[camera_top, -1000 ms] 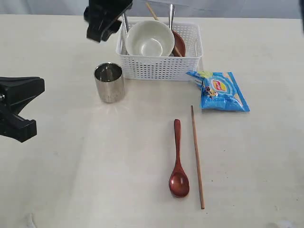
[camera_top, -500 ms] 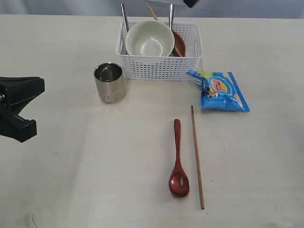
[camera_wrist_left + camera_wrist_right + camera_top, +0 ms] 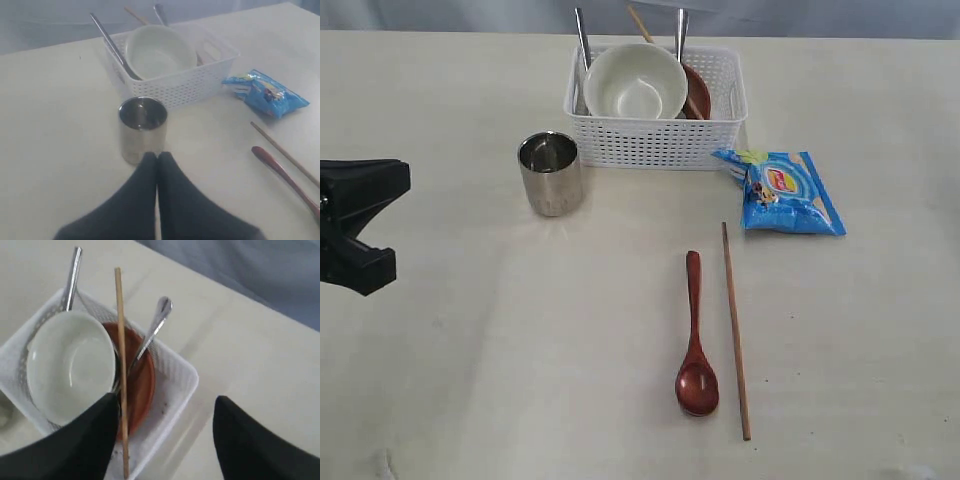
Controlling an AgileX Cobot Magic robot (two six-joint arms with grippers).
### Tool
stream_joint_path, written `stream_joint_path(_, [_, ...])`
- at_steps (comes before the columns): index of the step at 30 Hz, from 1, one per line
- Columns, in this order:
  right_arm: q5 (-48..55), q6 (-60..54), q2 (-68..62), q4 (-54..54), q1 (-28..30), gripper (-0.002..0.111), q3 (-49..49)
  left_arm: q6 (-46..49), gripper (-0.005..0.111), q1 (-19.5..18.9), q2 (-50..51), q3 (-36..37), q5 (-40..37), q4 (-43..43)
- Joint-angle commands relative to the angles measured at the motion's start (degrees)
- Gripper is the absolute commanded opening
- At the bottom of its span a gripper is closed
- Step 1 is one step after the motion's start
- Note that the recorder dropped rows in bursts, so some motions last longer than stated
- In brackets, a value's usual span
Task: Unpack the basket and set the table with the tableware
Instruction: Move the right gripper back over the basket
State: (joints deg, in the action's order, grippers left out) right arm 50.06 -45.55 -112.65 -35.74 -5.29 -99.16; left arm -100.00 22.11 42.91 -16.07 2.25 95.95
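Exterior view, nearest you first: wooden spoon and one chopstick lie flat on the worktop, side by side, close but not touching. Spoon bowl end points toward you. Count both as unpacked.

Left tool is clenched on nothing and hangs well above the worktop at the left edge. In the left wrist view it points at the cup.

Cup stands upright on the worktop just outside the basket's near-left corner. That's out too.

Chip bag lies off the near-right corner. It isn't tableware, so ignore it.

Basket sits toward the far edge, middle of the worktop. Left inside:
- bowl, tilted, mouth facing you
- plate, on edge behind and beside the bowl
- two steel handles sticking up; you can't tell knife from fork here
- second chopstick, leaning out over the far rim

Right tool is released and empty, with fingers partly open. It hangs over the basket on the plate side and is out of the exterior view.

My judgement: under half done, three pieces out and five to go, and the laid pieces are loosely placed rather than a proper setting.

Surface is pale beige, matte, lightly specked, with no spills. Past the far edge you get a grey-blue backdrop; wall or cloth, can't tell.
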Motion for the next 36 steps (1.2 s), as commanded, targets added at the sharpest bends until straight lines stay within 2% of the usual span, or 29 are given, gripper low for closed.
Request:
stream_joint_path(1, [-3.8, -10.0, -5.4, -13.6, 1.0, 0.054, -0.9, -0.2, 0.000, 0.4, -0.2, 0.3, -3.5, -0.4])
stream_joint_path(8, [-5.1, -15.7, -16.9, -24.9, 0.3, 0.058, -8.8, -0.2, 0.000, 0.4, -0.2, 0.3, -4.2, -0.4])
stream_joint_path(19, [-4.0, -18.8, -28.9, -27.4, -3.0, 0.058, -20.6, -0.2, 0.000, 0.4, -0.2, 0.3, -4.2, -0.4])
stream_joint_path(34, [-3.3, -22.8, -32.5, -29.4, -3.0, 0.057, -21.6, -0.3, 0.000, 0.4, -0.2, 0.3, -4.4, -0.4])
stream_joint_path(36, [-3.3, -22.8, -32.5, -29.5, -3.0, 0.054, -21.6, -0.3, 0.000, 0.4, -0.2, 0.3, -4.4, -0.4])
